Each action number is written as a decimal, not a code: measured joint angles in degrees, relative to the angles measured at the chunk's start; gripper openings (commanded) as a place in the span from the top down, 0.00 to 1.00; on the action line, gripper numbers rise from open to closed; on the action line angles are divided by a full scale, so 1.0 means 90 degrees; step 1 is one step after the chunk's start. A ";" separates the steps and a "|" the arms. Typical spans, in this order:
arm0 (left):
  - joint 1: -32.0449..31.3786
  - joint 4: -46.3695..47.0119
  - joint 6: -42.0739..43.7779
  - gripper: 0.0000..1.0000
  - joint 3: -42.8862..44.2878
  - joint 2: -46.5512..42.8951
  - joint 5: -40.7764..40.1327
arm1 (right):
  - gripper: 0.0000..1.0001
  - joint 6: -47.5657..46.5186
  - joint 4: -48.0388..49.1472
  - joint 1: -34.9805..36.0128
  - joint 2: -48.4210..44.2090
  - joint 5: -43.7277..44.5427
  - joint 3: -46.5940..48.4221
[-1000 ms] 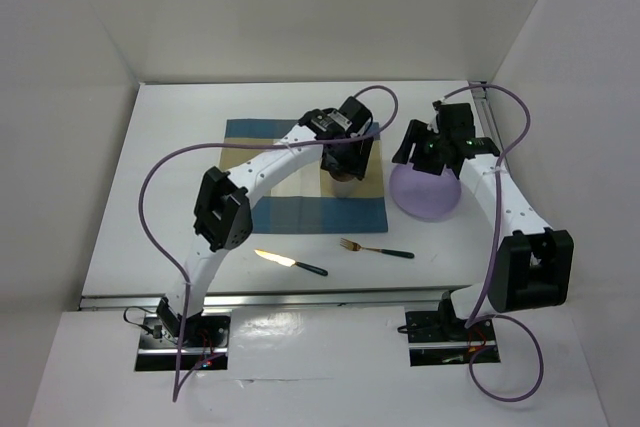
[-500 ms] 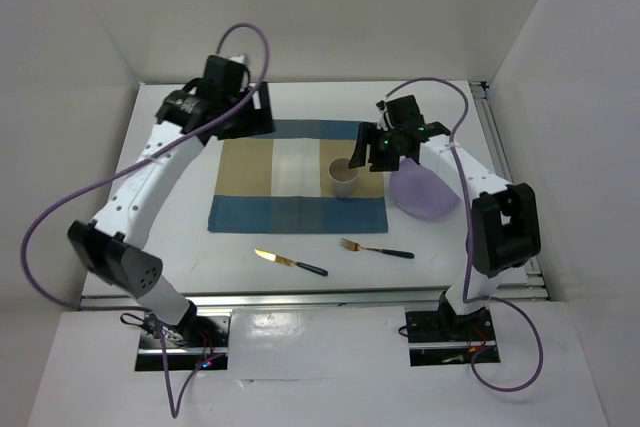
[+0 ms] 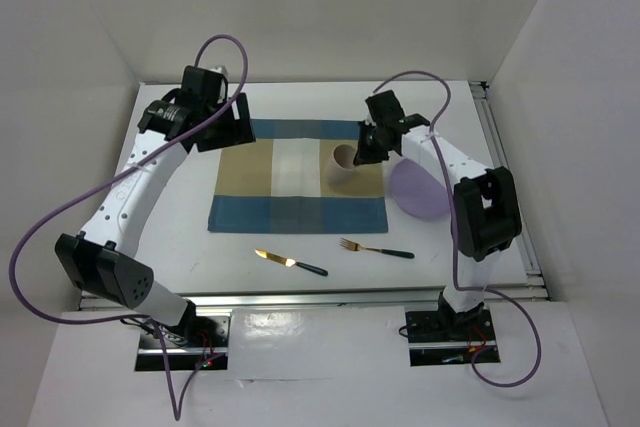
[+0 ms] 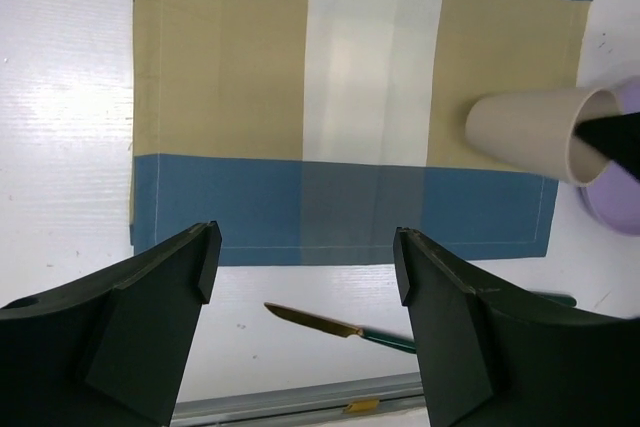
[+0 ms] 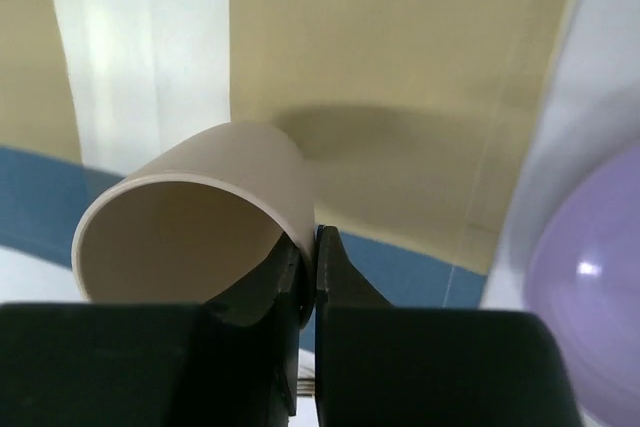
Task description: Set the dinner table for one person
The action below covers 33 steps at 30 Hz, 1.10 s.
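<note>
2 right fingers (image 5: 345, 292) pinch cup (image 5: 255, 162); left gripper (image 4: 305, 245) spread.

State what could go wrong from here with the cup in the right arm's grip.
1. The right end effector pinches only a thin stretch of wall at the rim, and the cup hangs tilted. It could swivel or slip out.
2. The purple dish lies close beside the cup, so a swing to the right might knock it.
3. If the cup is set down this tilted on the placemat, it may topple.
</note>
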 measured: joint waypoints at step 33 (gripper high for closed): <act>0.0000 0.0328 0.0153 0.11 -0.1525 -0.0605 0.0143 | 1.00 0.0117 -0.2040 -0.0600 0.3570 0.1853 0.5270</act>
